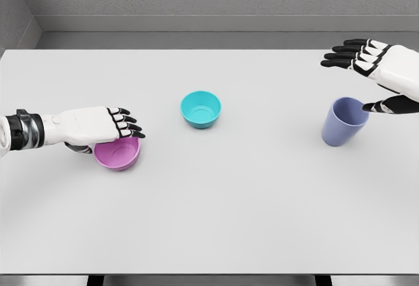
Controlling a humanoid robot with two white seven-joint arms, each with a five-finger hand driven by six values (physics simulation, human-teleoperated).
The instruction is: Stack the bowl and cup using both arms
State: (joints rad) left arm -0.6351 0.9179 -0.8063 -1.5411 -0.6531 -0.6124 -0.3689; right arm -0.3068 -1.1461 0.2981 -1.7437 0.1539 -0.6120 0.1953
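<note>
A pink bowl (118,154) sits on the white table (229,207) at the left. My left hand (108,126) lies over its far rim, fingers extended across the top and thumb tucked beneath at the bowl's left side; a firm grasp does not show. A teal bowl (201,108) stands upright near the table's middle, untouched. At the right a lavender cup (344,121) stands upright. My right hand (370,76) hovers just above and right of it, fingers spread, its thumb (380,107) at the cup's rim.
A grey wall runs behind the table's far edge. The table's front edge lies near the bottom of the picture, with dark supports under it.
</note>
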